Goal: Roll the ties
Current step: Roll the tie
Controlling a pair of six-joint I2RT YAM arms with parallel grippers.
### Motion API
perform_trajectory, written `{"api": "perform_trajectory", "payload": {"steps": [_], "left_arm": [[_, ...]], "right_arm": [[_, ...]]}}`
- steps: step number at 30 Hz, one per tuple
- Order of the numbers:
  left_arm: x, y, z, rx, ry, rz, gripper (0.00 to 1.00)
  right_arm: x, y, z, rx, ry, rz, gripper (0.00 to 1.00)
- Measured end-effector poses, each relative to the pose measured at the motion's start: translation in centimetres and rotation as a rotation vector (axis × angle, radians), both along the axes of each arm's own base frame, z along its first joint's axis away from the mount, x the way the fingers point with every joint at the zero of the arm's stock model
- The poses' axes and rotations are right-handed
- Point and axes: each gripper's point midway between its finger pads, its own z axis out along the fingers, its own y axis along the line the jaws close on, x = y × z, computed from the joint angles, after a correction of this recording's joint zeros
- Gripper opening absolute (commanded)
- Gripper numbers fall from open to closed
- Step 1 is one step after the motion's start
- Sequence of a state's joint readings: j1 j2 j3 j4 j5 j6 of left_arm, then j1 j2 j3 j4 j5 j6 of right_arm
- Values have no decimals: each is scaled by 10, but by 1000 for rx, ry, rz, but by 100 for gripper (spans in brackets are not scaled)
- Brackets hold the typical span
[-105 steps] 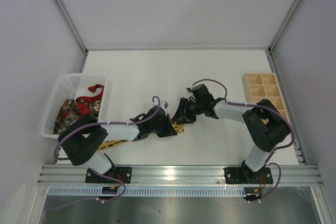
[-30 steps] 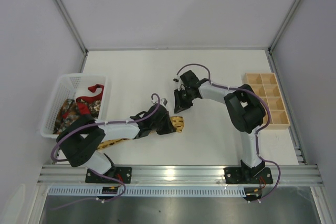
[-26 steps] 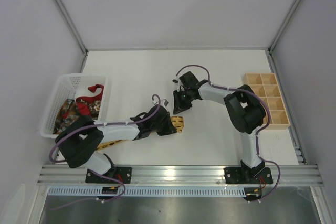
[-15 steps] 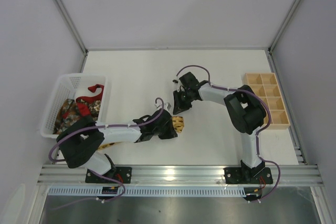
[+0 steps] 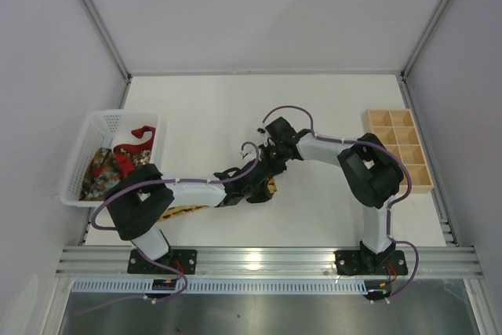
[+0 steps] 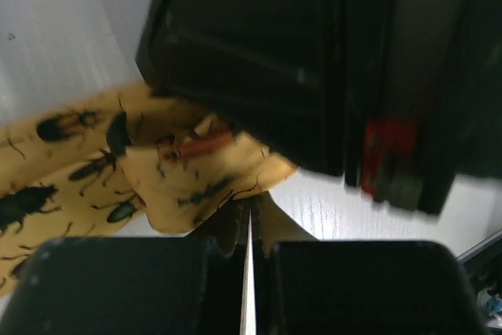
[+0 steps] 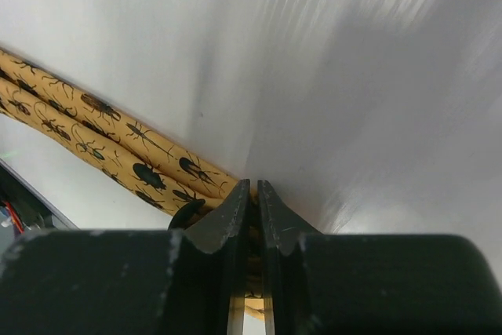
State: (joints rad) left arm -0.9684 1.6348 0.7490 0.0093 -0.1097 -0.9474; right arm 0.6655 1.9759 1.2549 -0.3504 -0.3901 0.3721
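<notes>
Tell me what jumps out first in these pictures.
Mid-table, the left gripper and right gripper meet nose to nose, both pinching the yellow tie printed with beetles. At the left edge a white basket holds a red tie and a patterned tie; a wooden tray sits at the right edge.

Bright, even overhead light; blurred, shadowed wrist close-ups.

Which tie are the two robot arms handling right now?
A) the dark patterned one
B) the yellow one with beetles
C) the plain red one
B: the left gripper and right gripper meet at the yellow tie on the table, while the red tie and dark patterned tie lie in the white basket.
</notes>
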Motion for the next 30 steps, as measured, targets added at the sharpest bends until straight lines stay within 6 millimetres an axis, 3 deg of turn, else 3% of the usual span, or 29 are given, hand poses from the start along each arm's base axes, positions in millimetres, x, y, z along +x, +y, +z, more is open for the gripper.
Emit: {"api": "perform_trajectory", "payload": {"steps": [3,7,12,16,21,25,30], "left_arm": [[3,0,0,17,-7,15,0],[3,3,1,44,-24,27,0],[0,12,3,70,-41,38,0],[-15,12,4,87,-55,12,0],[-29,11,2,104,-68,-21,0],[-22,14,-1,136,-95,-5,0],[-3,-1,0,175,-140,8,1]], "right_arm": [[-14,-1,0,-15,1,-2,13],[-16,-4,0,-27,-7,-13,13],[-7,-12,3,-58,-5,-29,13],[11,-11,2,-71,-15,-33,13],[14,-13,0,-68,-8,-38,13],[10,-13,-1,-47,-8,-36,13],[-2,-15,-1,-28,8,-39,13]]}}
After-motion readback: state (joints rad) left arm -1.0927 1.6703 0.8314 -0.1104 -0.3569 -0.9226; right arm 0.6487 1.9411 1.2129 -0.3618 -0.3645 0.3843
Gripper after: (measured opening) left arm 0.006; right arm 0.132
